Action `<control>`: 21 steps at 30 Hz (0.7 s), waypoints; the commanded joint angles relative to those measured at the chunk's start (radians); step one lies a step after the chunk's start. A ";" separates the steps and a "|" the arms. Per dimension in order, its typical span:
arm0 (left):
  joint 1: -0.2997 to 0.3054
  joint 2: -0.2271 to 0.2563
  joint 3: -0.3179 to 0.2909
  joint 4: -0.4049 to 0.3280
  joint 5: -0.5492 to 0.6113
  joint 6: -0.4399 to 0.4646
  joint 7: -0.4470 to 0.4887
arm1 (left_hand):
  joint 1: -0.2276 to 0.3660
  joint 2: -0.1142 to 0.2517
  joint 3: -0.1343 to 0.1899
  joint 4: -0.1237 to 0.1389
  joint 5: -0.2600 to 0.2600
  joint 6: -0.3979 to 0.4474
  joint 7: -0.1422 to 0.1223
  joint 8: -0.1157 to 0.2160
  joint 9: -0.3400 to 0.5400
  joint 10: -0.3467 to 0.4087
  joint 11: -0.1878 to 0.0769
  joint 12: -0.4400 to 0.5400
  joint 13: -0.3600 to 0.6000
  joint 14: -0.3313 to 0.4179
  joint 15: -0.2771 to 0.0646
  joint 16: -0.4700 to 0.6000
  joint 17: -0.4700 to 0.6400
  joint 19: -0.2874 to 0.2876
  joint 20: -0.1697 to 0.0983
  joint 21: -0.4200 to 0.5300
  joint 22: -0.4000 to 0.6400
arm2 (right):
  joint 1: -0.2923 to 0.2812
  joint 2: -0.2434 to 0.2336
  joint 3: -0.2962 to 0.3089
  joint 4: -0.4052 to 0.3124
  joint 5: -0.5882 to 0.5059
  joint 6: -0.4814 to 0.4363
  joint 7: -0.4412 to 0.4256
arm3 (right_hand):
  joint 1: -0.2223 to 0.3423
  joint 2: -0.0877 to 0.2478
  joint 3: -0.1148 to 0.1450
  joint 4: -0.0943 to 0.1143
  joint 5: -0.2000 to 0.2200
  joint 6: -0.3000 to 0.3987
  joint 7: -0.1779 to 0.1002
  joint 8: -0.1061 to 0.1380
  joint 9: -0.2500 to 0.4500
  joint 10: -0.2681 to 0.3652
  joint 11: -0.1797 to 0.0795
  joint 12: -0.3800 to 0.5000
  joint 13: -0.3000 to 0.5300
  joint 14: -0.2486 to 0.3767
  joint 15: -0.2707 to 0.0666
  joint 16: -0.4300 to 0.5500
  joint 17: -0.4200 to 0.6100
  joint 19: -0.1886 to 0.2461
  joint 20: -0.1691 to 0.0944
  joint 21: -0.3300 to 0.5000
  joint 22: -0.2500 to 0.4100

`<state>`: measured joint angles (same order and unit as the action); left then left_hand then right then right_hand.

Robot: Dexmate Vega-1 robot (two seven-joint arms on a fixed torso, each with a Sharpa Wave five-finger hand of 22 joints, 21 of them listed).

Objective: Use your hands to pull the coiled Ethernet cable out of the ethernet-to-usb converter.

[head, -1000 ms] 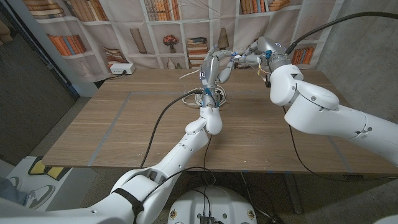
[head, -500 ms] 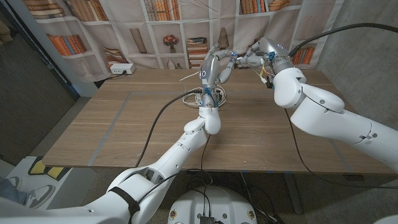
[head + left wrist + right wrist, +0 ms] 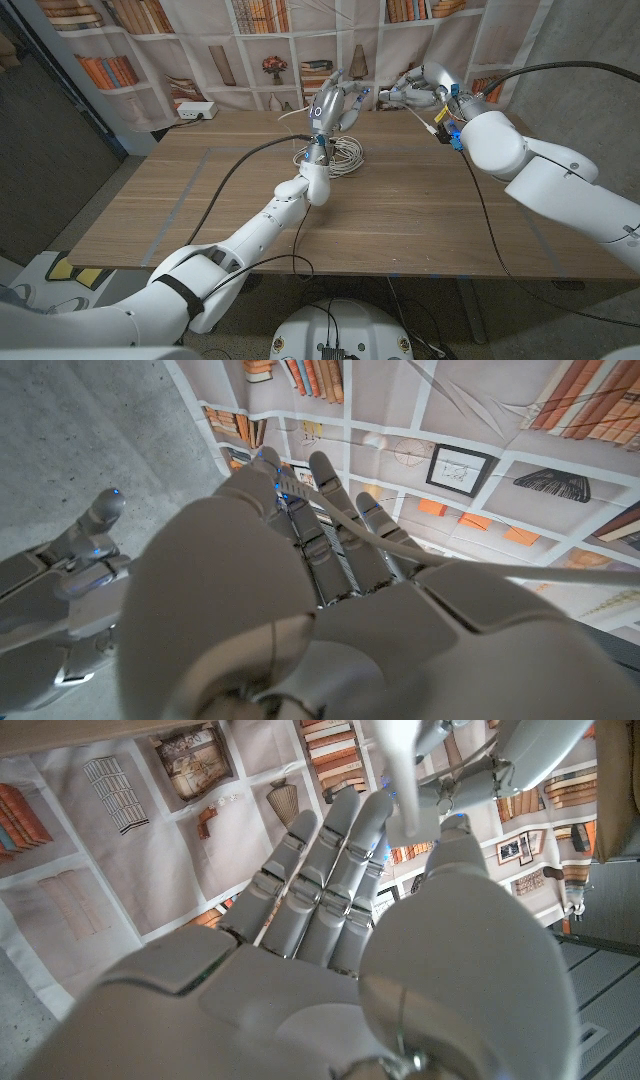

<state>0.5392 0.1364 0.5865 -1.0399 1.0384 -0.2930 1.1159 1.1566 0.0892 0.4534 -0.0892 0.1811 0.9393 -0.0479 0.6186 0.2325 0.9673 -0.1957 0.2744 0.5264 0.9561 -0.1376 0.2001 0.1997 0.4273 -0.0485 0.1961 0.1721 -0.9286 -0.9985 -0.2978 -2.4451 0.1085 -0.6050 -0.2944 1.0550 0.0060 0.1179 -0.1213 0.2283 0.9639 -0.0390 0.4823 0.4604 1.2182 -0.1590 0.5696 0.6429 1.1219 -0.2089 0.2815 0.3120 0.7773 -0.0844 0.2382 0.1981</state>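
Note:
The white Ethernet cable's coil lies on the wooden table near its far edge. My left hand is raised just above the coil, fingers pointing up. A strand of the cable runs out from between those fingers across the hand's palm. My right hand is held up to the right of it, with a clear gap between the two hands. A white piece, apparently the converter, sits pinched between the right thumb and fingers. Its thin lead hangs down beside the wrist.
A white power box sits at the table's far left edge. Black arm cables trail over the table on the left and down the right side. A printed bookshelf backdrop stands close behind the table.
The two hands were together above the coil; now they have drawn apart, the left hand going left and the right hand right. The coil stays on the table.

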 commanded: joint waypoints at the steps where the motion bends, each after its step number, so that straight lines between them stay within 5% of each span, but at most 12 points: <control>1: -0.052 0.167 0.120 -0.018 -0.173 0.138 -0.008 | -0.027 0.037 0.032 0.018 -0.002 0.077 0.073 0.131 0.360 0.005 -0.005 0.013 0.008 0.014 -0.086 0.002 -0.001 0.016 -0.140 0.007 0.002 | -0.108 0.009 0.140 0.008 0.062 0.101 0.002 | 0.185 0.171 0.012 0.004 -0.006 -0.004 0.006 0.009 0.013 -0.001 -0.002 0.015 0.024 0.018 -0.033 0.008 0.008 0.016 -0.065 0.011 0.005; 6: -0.046 0.165 0.142 -0.064 -0.201 0.162 0.001 | -0.028 0.027 0.039 0.004 -0.004 0.110 0.061 0.120 0.329 0.002 -0.008 0.013 0.012 0.025 -0.093 0.005 0.000 0.022 -0.140 0.008 0.002 | -0.065 0.012 0.108 0.027 0.063 0.072 0.025 | 0.181 0.169 0.014 0.009 -0.009 -0.006 -0.005 0.011 0.021 0.000 -0.009 0.024 0.042 0.019 -0.033 0.007 0.011 0.018 -0.067 0.012 0.006; 21: 0.094 0.315 0.102 -0.385 -0.373 0.314 -0.055 | -0.045 0.006 0.045 -0.013 -0.003 0.142 0.050 0.085 0.269 0.000 -0.013 0.006 0.014 0.010 -0.088 -0.004 -0.002 0.038 -0.137 0.008 0.002 | -0.056 0.067 0.082 0.136 0.087 0.176 0.022 | 0.163 0.165 0.018 0.025 -0.017 -0.001 -0.027 0.003 0.009 -0.007 -0.023 0.006 0.036 0.008 -0.032 -0.008 0.010 -0.014 -0.060 -0.001 0.005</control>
<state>0.5537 0.3550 0.7118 -1.2408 0.7811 -0.0633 1.0845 1.1226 0.0822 0.4782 -0.1115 0.1803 0.9807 -0.0893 0.6201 0.2330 0.9707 -0.2005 0.2822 0.5356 0.9692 -0.1448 0.2001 0.1951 0.4575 -0.0462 0.2008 0.1723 -0.9787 -0.9721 -0.2061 -2.3782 0.1768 -0.5050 -0.2669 1.0550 0.0061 0.1325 -0.1001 0.2127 0.9572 -0.0576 0.4876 0.4676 1.2036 -0.1703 0.5799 0.6793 1.1349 -0.2188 0.2773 0.3181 0.7704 -0.0824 0.2400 0.1997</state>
